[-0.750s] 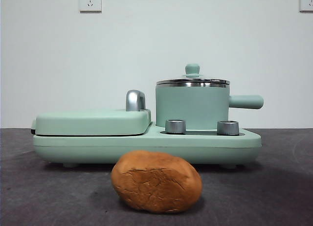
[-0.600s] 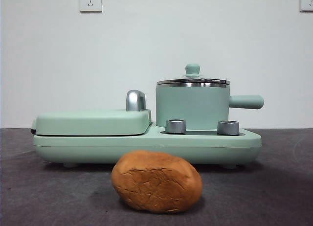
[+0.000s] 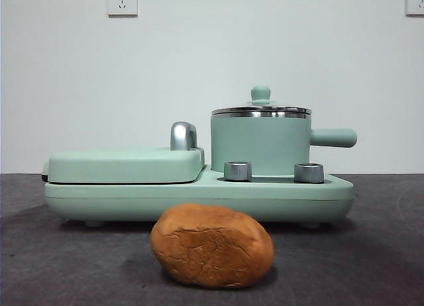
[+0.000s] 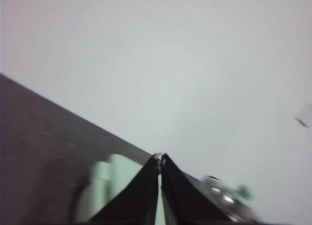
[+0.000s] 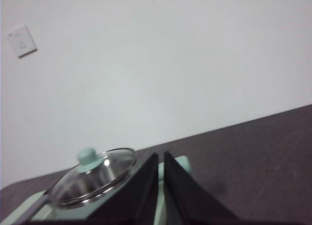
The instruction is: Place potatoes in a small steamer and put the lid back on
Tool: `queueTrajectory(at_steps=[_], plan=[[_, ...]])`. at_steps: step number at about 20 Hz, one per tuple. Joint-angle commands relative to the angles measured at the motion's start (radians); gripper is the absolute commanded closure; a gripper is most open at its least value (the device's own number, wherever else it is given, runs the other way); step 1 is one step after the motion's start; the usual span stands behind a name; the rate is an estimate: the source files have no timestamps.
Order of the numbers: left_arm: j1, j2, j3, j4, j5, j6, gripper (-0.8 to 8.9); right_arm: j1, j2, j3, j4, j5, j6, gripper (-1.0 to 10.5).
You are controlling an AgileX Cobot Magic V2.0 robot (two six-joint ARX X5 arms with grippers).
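pale wall and dark grey table (image 3: 53,266) fill the front view. taking the small steamer (image 3: 260,144) as landmark: it sits on the right half of a mint-green cooker base (image 3: 199,197), with the lid (image 3: 261,108) seated on its steel rim and its stubby handle pointing right. left of the steamer lies the flat grill cover (image 3: 124,165) with a chrome handle (image 3: 183,136). two steel knobs (image 3: 238,171) stand just in front of the steamer. the potato (image 3: 212,245) rests on the table in front of the steamer, clear of the base, with bare table on both sides. no arm shows above, so the space over the steamer is open. nothing has shifted since the earlier frames.

left wrist view: the left gripper (image 4: 159,158) hangs above the table, jaws pressed together, nothing held, the steamer blurred just beyond.

right wrist view: the right gripper (image 5: 161,157) has its jaws almost together, empty, well short of the steamer's lid (image 5: 95,175).
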Motion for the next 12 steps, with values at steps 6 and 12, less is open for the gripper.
queueTrajectory(at_steps=[6, 12], plan=[[0.000, 0.116, 0.257, -0.243, 0.175, 0.312, 8.05, 0.000, 0.144, 0.218, -0.213, -0.158, -0.233, 9.3], [-0.002, 0.285, 0.403, -0.352, 0.248, 0.612, 8.06, 0.002, 0.303, 0.314, -0.327, -0.272, -0.541, 9.3]])
